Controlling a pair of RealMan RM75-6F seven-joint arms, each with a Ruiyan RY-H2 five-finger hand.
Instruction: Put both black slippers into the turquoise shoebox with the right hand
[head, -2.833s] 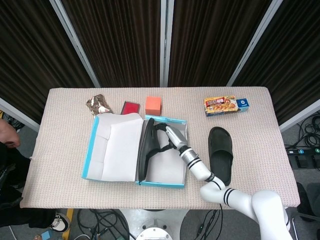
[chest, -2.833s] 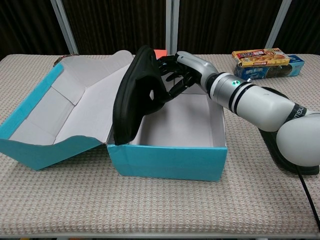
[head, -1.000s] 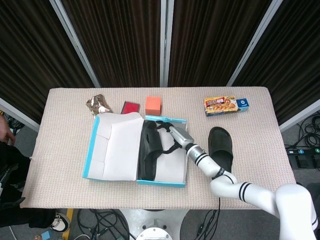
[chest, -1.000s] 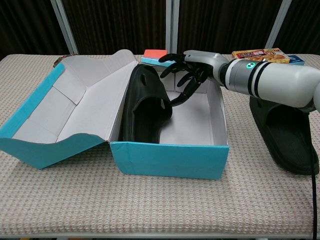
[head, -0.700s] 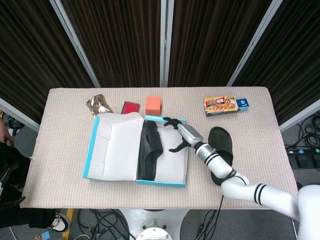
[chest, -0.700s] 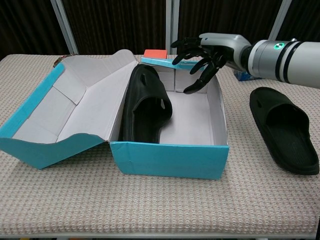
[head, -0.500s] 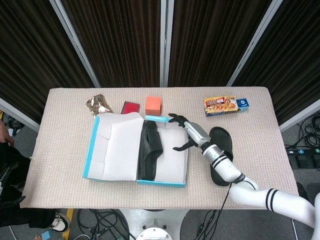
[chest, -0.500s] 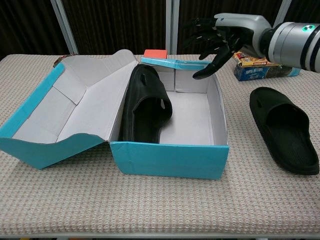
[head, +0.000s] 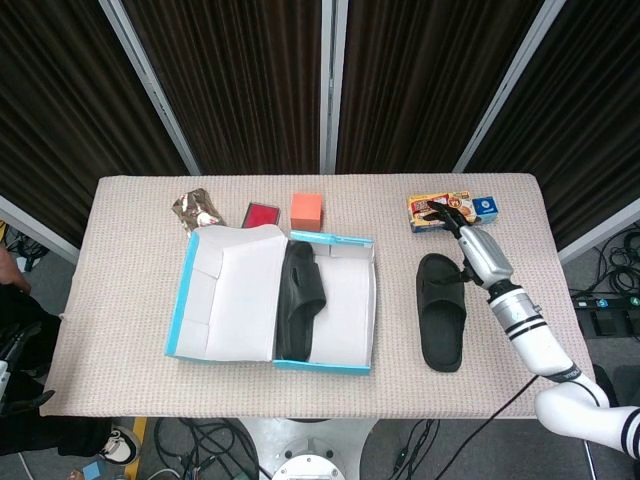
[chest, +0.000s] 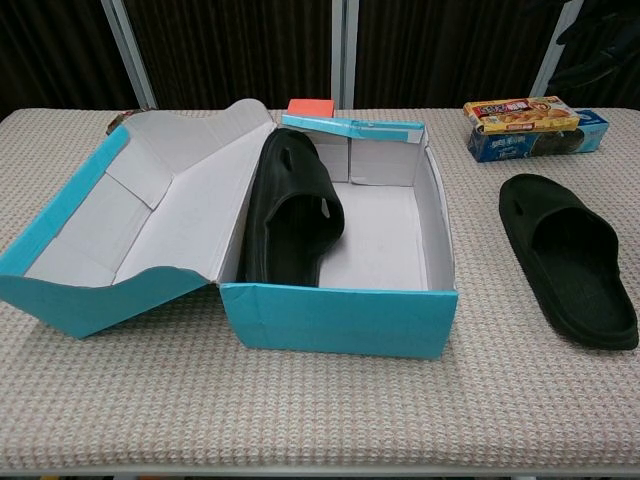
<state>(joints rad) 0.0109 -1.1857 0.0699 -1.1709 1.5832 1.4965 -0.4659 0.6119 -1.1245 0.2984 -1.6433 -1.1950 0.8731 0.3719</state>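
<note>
The head view looks almost straight down from high above and takes in the whole table (head: 130, 330), with dark curtains behind the far edge. The chest view looks from low at the near edge, close to the turquoise shoebox (chest: 330, 318), facing the far side. Both views share the shoebox, the black slipper (head: 441, 310) just beside the right hand (head: 478, 250), and the food box (chest: 525, 127) beyond it.
</note>
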